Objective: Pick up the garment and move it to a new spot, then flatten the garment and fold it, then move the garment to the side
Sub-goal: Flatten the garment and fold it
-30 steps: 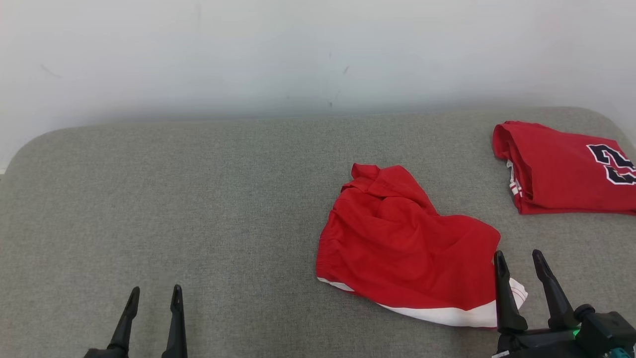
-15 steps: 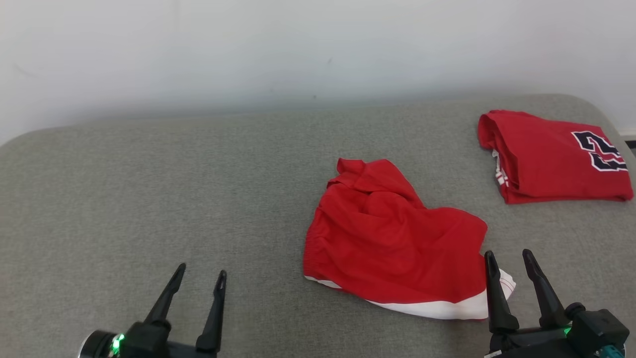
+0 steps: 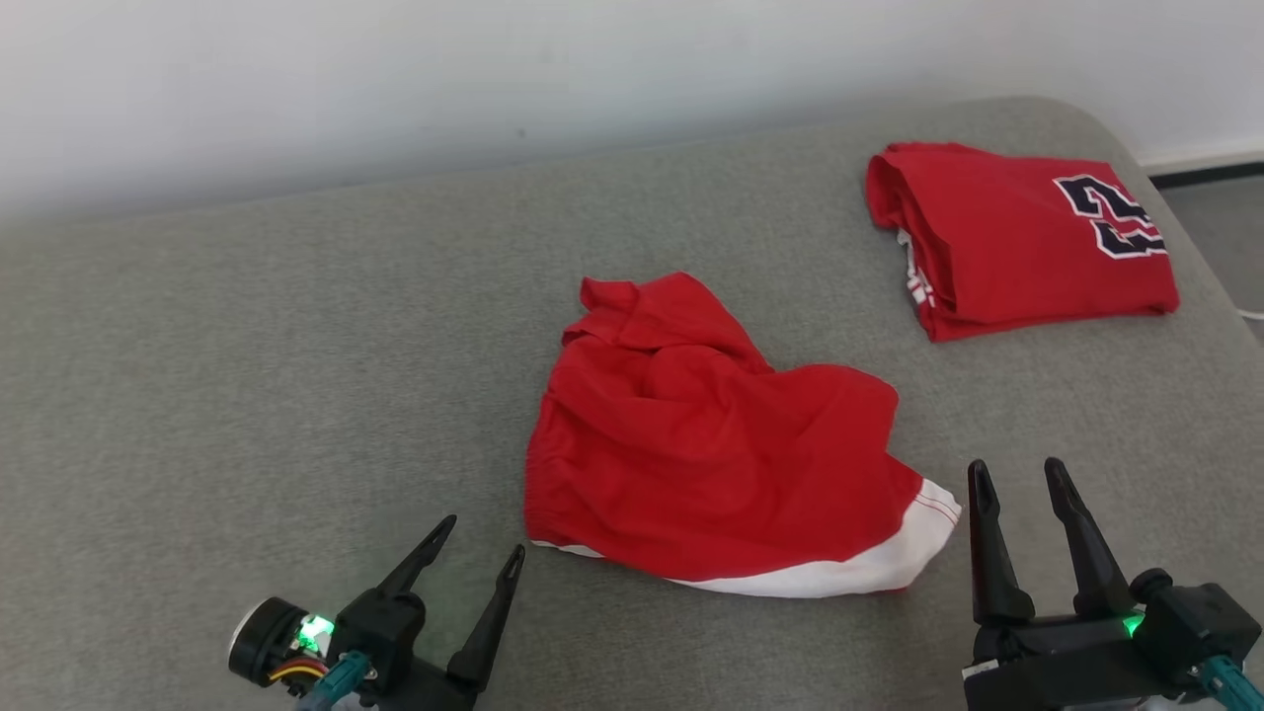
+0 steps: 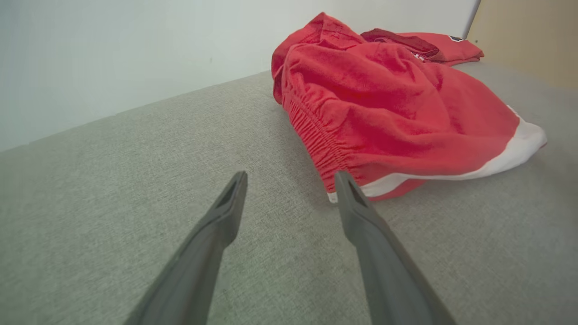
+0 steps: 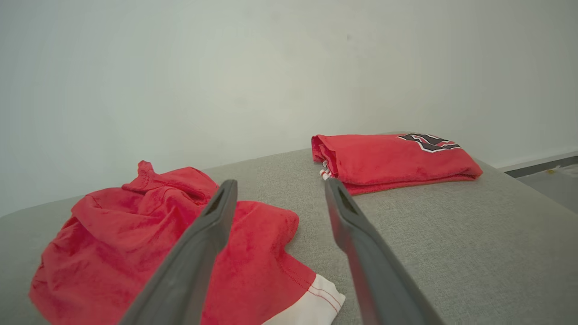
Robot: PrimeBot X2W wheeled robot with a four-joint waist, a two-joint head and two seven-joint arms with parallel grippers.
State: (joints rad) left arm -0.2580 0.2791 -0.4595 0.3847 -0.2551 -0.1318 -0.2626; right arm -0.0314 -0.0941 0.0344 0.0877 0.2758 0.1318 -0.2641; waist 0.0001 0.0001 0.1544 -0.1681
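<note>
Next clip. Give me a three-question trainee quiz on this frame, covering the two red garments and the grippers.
1. True or false: the right gripper holds the shorts.
2. Which garment lies neatly folded? A) shorts B) shirt
3. Fill in: the left gripper has its jaws ____.
Key: 1 false, its jaws stand open beside the shorts; 2 B; 3 open.

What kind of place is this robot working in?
Likely an indoor garment-folding test setup: a grey padded surface against a plain white wall, crumpled red shorts, and a folded red jersey.
</note>
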